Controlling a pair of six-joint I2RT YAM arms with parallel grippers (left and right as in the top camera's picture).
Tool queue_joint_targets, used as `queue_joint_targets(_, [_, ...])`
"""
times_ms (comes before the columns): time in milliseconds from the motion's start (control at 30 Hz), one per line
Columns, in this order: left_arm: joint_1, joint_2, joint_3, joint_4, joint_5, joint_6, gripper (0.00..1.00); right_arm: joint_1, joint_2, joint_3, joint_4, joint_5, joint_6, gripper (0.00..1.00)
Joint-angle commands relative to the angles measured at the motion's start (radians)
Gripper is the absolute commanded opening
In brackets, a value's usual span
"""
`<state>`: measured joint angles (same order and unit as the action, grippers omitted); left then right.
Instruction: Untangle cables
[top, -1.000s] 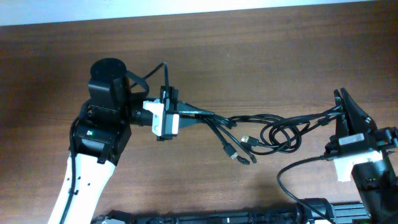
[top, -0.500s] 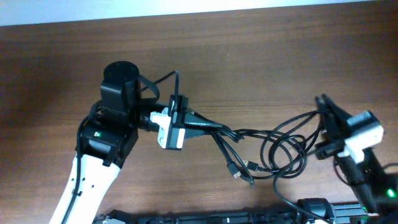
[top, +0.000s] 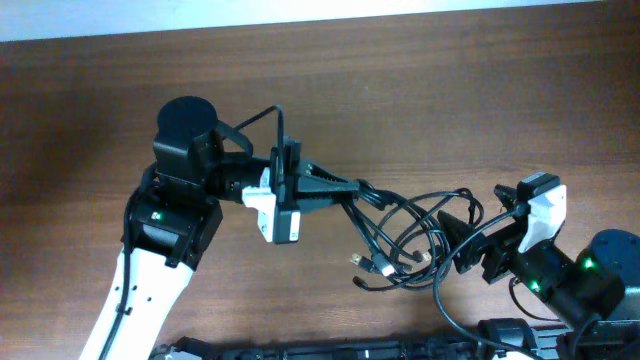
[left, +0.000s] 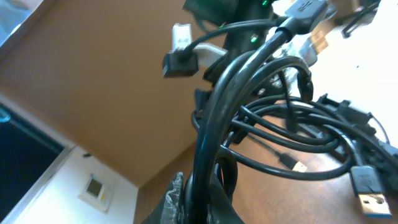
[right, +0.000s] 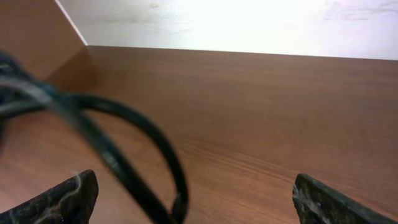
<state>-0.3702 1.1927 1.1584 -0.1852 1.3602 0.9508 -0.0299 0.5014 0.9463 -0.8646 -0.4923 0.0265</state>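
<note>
The cables (top: 400, 232) are thin black cords in a loose tangle at mid-table. Their plug ends (top: 372, 266) lie toward the front. My left gripper (top: 300, 186) is shut on a bundle of these cords at the tangle's left end. In the left wrist view the cords (left: 249, 81) run up out of the gripper (left: 202, 202) into loops, with a silver-tipped plug (left: 297, 165) and a USB plug (left: 368, 186) at the right. My right gripper (top: 466, 243) stands wide open at the tangle's right edge. A blurred cord loop (right: 118, 155) lies between and in front of its fingers (right: 69, 198), ungripped.
The brown wooden table (top: 450, 90) runs to a pale back edge (top: 320, 18). A thicker black arm wire (top: 445, 300) curves near the right arm's base. A black rail (top: 330, 350) runs along the front edge.
My right gripper has opened, let go of the cord end and moved left and forward toward the tangle. The loops have slackened and bunched leftward. The left gripper stays shut on its bundle.
</note>
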Motion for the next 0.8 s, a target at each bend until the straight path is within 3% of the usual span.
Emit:
queue_joint_targets(0, [0.004,-0.014,0.008,0.01,-0.1,0.005,0.0,-0.003,0.0,0.01,-0.003,-0.05,0.005,0.99])
queue_joint_targets(233, [0.063,-0.014,0.008,0.039,-0.101,-0.005,0.0,-0.003,0.0,0.016,-0.006,-0.089,0.005,0.99])
queue_joint_targets(400, [0.126,-0.014,0.008,0.134,-0.098,-0.125,0.0,-0.003,0.0,0.05,-0.007,-0.149,0.005,0.99])
queue_joint_targets(533, [0.157,-0.014,0.008,0.178,0.035,-0.124,0.0,-0.003,0.0,0.062,0.015,-0.148,0.005,0.98])
queue_joint_targets(767, [0.156,-0.014,0.008,0.178,0.145,-0.127,0.0,-0.003,0.0,0.062,0.051,-0.143,0.003,0.99])
